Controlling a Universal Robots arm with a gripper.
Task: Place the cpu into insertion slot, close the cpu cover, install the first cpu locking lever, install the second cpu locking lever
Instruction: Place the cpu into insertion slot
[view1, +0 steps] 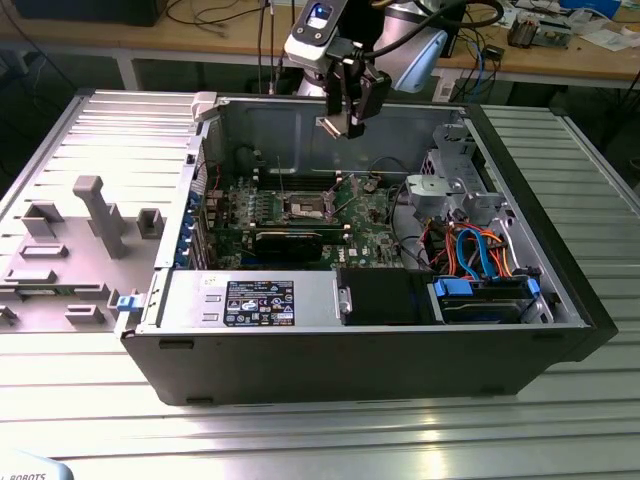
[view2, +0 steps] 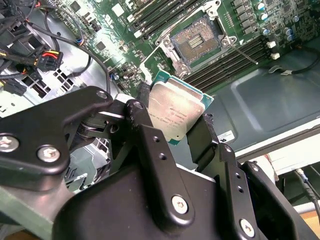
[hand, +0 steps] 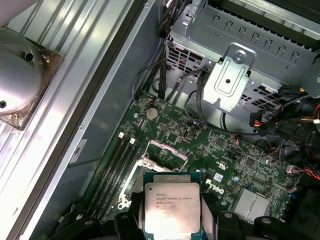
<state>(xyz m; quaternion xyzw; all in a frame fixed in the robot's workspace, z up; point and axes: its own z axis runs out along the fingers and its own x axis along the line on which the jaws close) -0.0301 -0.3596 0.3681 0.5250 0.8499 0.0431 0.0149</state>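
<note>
My gripper (view1: 345, 122) hangs high over the open computer case, above the green motherboard (view1: 365, 225). It is shut on the cpu (view1: 330, 126), a flat grey-tan square chip held by two opposite edges between the black fingers (view2: 142, 107). In both wrist views the cpu (view2: 175, 107) (hand: 172, 207) sits level between the fingers. The insertion slot (view2: 197, 42) (view1: 305, 208) lies uncovered below it, with a dark centre and a silver rim. The cpu cover (hand: 167, 150) shows as a thin silver frame tilted up at the socket's edge.
Long memory slots (view2: 225, 65) flank the socket. A black card (view1: 290, 240) lies in front of it, with a power supply (view1: 250, 295) nearer. A silver drive cage (view1: 450, 190) and coloured cables (view1: 470, 250) fill the exterior view's right. A grey fixture plate (view1: 90, 220) lies outside the case.
</note>
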